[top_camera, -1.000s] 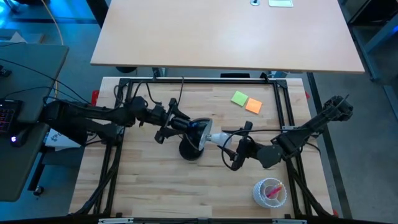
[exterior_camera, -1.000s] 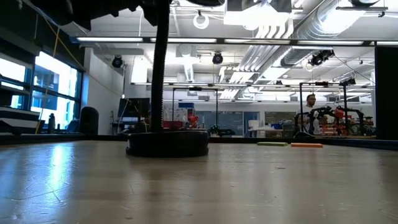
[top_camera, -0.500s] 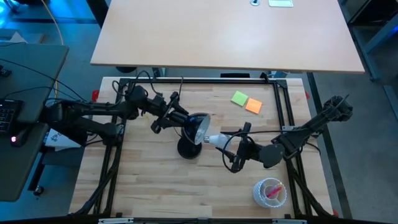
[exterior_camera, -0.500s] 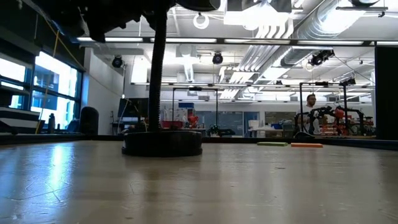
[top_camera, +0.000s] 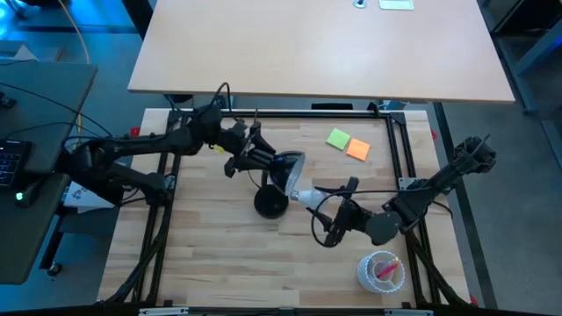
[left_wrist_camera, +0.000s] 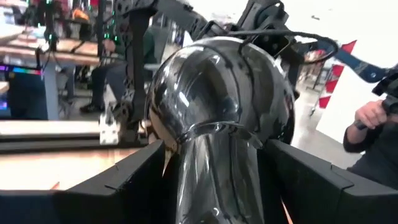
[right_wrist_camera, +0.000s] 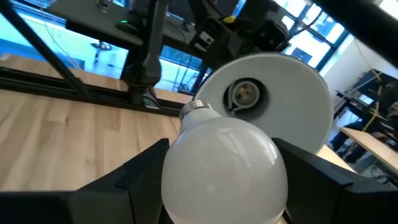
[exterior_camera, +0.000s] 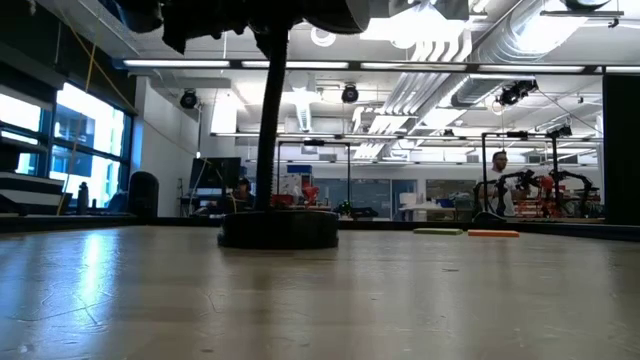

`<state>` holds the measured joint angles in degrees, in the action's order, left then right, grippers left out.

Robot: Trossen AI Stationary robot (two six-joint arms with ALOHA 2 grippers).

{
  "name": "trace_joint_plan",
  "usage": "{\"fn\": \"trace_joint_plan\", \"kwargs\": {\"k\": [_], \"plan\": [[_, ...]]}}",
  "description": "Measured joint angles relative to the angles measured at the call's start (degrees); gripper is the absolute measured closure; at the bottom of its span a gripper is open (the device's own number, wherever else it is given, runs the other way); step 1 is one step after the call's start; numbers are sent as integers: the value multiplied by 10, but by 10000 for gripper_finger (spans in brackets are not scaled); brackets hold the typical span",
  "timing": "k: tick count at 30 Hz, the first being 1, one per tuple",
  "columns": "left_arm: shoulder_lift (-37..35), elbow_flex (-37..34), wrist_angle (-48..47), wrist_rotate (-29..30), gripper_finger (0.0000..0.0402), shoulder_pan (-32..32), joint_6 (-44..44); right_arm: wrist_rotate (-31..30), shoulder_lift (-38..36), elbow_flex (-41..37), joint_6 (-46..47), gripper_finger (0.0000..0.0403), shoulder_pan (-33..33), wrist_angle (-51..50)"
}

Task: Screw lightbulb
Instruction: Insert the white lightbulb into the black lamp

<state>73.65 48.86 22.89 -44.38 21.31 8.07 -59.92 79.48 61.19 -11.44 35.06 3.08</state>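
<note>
1. White frosted glass fills the right tool [right_wrist_camera: 217, 186]: the lightbulb [right_wrist_camera: 219, 167] is held by its globe between the two dark fingers [right_wrist_camera: 121, 186], the silvery screw base pointing forward, away from the tool.
2. Beyond the base, the lamp head [right_wrist_camera: 273, 99] is turned open-face toward the bulb, and its socket [right_wrist_camera: 244, 93] lies just ahead of the thread, slightly off to one side; the base is not yet entered.
3. From above, the bulb's long axis is seen running from the right tool [top_camera: 329, 224] toward the lamp head [top_camera: 288, 168], so the right arm is the nearer one.
4. The left tool [left_wrist_camera: 211, 186] is set wide around the lamp's glossy neck [left_wrist_camera: 214, 174], one finger on each side; actual contact cannot be made out.
5. Hidden matters: the low view is cut off above the lamp base [exterior_camera: 278, 228] on the tabletop [exterior_camera: 320, 300], and exact thread-to-socket alignment cannot be judged.
</note>
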Motion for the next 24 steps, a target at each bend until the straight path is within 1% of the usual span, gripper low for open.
{"fn": "trace_joint_plan", "kwargs": {"k": [5, 7, 11, 13, 18, 24], "plan": [[-36, 12, -87, 8, 119, 17, -28, -1, 0, 0, 27, 148, -1, -17], [-59, 13, -126, 47, 119, 23, -45, -1, 0, 0, 30, 148, -1, -23], [-113, 13, -202, 159, 118, 26, -94, -1, 0, 0, 26, 148, 0, -25], [-139, 13, -231, 197, 118, 25, -102, -1, 0, 0, 23, 148, -2, -25], [-187, 13, -256, 224, 118, 2, -92, -1, 0, 0, 24, 148, -7, -25], [-206, 13, -266, 272, 117, -48, -112, -1, 0, 0, 36, 148, -5, -25]]}}
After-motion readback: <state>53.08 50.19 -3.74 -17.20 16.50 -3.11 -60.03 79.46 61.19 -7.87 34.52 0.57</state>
